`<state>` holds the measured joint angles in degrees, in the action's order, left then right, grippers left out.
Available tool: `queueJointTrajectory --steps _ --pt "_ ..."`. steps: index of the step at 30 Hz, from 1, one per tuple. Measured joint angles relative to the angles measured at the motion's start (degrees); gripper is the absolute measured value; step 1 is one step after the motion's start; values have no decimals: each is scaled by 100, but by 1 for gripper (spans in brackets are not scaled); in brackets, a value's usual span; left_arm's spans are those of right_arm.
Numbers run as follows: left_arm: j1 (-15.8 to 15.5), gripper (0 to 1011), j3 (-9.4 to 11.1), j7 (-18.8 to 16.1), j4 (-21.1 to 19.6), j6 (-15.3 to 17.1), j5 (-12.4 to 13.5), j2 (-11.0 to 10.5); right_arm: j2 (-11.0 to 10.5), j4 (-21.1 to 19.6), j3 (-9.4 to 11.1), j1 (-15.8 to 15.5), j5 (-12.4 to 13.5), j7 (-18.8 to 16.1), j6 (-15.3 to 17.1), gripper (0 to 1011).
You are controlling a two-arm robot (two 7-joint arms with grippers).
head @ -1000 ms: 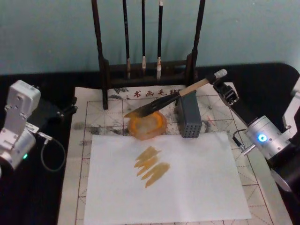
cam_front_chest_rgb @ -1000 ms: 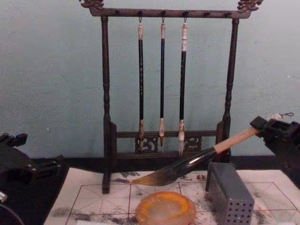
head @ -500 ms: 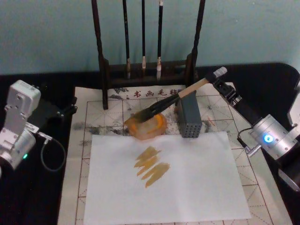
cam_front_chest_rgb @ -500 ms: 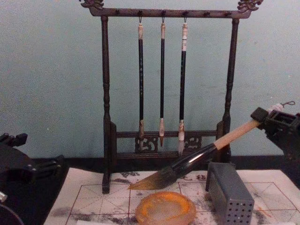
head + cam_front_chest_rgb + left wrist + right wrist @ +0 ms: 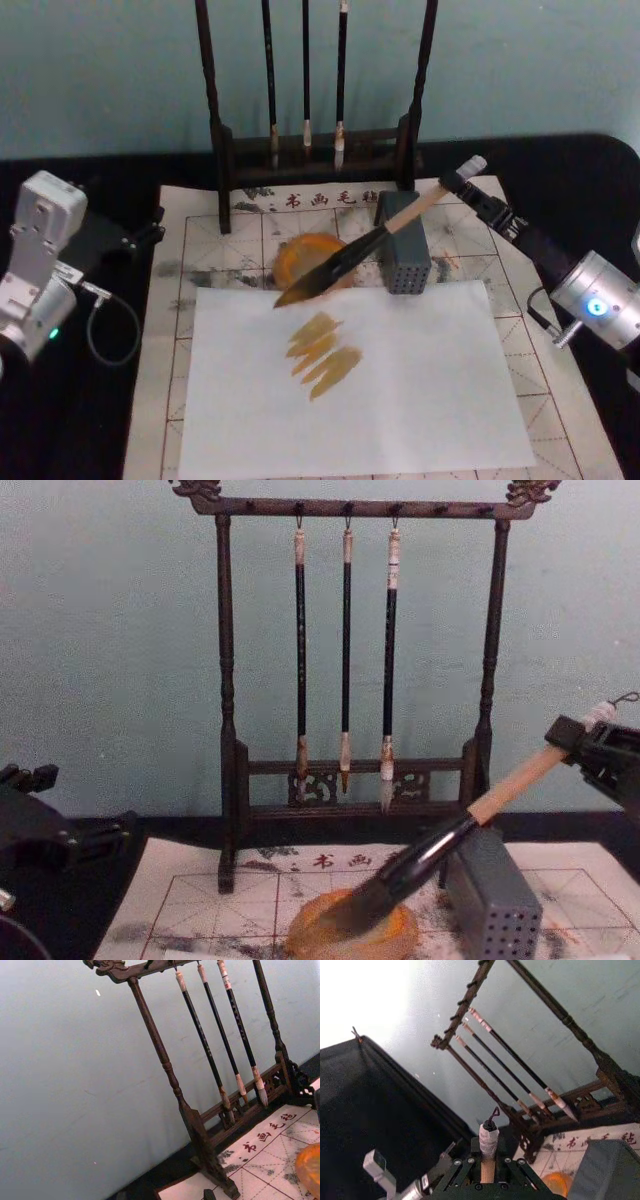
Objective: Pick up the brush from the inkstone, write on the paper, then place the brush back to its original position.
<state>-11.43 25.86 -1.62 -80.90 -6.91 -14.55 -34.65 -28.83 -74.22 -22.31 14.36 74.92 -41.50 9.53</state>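
Brush held on a slant over the inkstone, clamped by the right gripper.

The brush (image 5: 372,237) runs on a long diagonal, its wrapped end high toward the robot's right and far side. Its dark bristles point down and left across the inkstone (image 5: 297,252), and the tip reaches the far edge of the plain white sheet (image 5: 400,380) that lies on the paper (image 5: 200,240). The right gripper (image 5: 455,184) has its fingers closed on the handle just below the wrapped end. From the head, the handle passes over the grey block (image 5: 405,255). The chest view puts the bristles low over the inkstone, though whether they touch it I cannot tell. The right wrist view looks along the handle, showing the cord loop. The left gripper (image 5: 140,236) sits parked at the table's left.
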Motion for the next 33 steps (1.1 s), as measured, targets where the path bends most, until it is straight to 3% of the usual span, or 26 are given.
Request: queueJointTrajectory --steps 6,19,33 --pt "0 1001 0 0 0 0 0 0 -214 -143 -69 -45 -17 -14 53 182" --pt "0 1001 0 0 0 0 0 0 -933 -498 -282 -155 -104 -167 175 182" --pt "0 1001 0 0 0 0 0 0 -1310 -544 -535 -109 -184 -349 195 182"
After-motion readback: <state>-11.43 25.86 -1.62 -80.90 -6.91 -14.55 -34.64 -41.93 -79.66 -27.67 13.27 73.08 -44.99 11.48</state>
